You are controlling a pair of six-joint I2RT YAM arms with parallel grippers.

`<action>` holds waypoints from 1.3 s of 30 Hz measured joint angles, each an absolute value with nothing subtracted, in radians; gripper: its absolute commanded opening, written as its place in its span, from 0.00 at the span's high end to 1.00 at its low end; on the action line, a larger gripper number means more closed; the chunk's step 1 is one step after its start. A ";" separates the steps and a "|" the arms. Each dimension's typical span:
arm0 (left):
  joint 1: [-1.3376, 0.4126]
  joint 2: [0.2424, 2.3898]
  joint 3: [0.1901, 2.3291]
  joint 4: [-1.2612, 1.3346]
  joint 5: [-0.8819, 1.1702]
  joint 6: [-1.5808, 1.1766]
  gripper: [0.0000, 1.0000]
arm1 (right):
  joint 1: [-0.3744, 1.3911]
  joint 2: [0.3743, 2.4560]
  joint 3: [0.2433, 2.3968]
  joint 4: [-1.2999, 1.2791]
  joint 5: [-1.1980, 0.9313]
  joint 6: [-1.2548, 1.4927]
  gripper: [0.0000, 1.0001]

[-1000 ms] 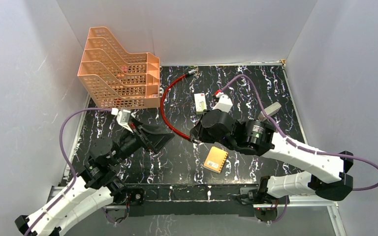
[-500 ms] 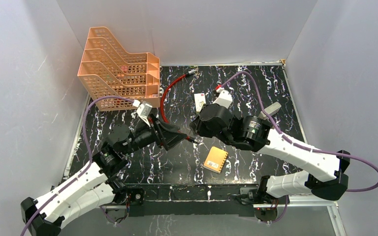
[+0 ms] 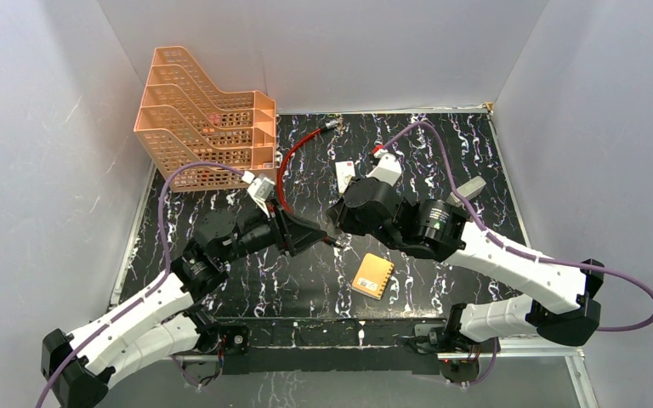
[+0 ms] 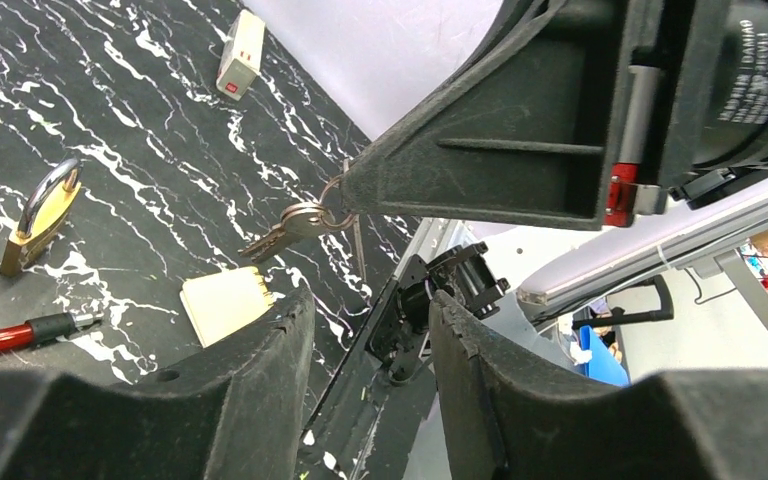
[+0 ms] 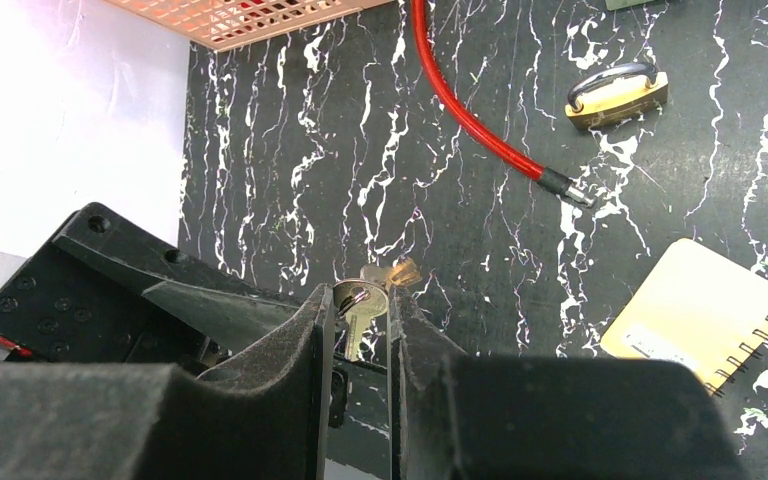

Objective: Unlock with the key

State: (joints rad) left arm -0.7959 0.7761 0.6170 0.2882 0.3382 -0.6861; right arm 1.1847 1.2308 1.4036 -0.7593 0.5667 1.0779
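The left hand (image 4: 370,300) has swung in from the bench's left side and now sits just beside the right hand (image 5: 360,305), its fingers spread with nothing between them. The small flat silvery-brown metal key (image 4: 282,232) hangs by its ring from the clenched right hand, above the black marbled bench (image 3: 306,280). On the bench lie a brass padlock with steel shackle (image 5: 615,93), a red cable with metal ends (image 5: 470,120) and a tan spiral notebook (image 5: 705,310).

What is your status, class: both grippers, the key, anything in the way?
Right gripper shut on the key's ring, key dangling. Left gripper open, close by the key. Padlock on the table, unheld, right gripper over it.
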 measured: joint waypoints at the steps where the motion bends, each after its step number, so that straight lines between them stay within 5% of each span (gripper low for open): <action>1: -0.796 0.785 0.618 0.287 0.338 -0.688 0.58 | 1.185 1.232 1.404 -0.759 0.567 1.078 1.00; 10: -0.796 0.821 0.641 0.285 0.331 -0.692 0.71 | 1.184 1.239 1.413 -0.758 0.570 1.077 1.00; 32: -0.796 0.889 0.670 0.317 0.341 -0.709 0.81 | 1.178 1.250 1.419 -0.752 0.569 1.077 1.00; 36: -0.796 0.896 0.670 0.323 0.341 -0.714 1.00 | 1.178 1.251 1.419 -0.752 0.568 1.077 1.00; 39: -0.795 0.897 0.670 0.318 0.336 -0.714 1.00 | 1.178 1.251 1.420 -0.752 0.569 1.077 1.00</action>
State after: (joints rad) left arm -0.7952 0.8967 0.6697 0.3176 0.3363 -0.7143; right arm 1.1782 1.2510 1.4200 -0.7521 0.5686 1.0775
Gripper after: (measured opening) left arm 0.017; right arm 0.280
